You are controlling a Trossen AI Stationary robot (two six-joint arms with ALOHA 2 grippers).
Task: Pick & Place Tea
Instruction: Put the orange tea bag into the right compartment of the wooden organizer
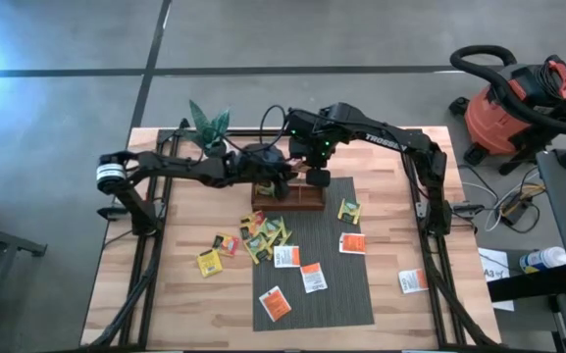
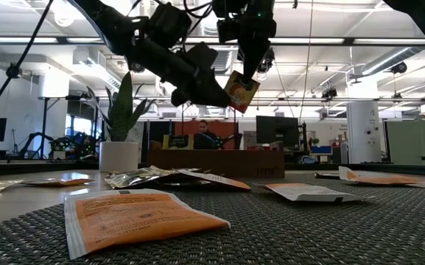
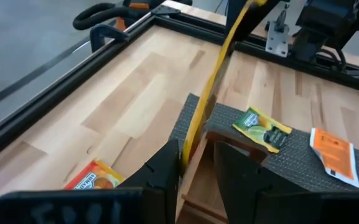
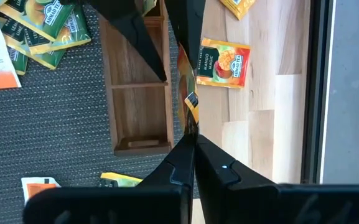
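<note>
A yellow-orange tea sachet [image 2: 241, 91] hangs in the air above the wooden compartment tray [image 4: 137, 93], with both grippers at it. The right gripper [image 4: 191, 144] pinches one edge of it with its fingers pressed together. The left gripper [image 3: 195, 163] has its fingers a little apart, and the thin edge of the sachet [image 3: 211, 93] stands between them; I cannot tell if they press it.

The tray lies at the far edge of the grey mat [image 1: 356, 284], under the two grippers, and the left compartment holds a green and yellow sachet; the others that I can see have nothing inside. One yellow mango sachet [image 4: 224, 62] lies on the bare wood just beside the tray. On the mat near the tray there is a small heap of green and yellow sachets [image 1: 263, 233]. White-and-orange sachets [image 1: 312, 277] are spread over the mat, and one more [image 1: 412, 281] lies on the wooden table [image 1: 184, 304] beside the mat. A potted plant [image 1: 209, 126] stands at the far edge of the table.
</note>
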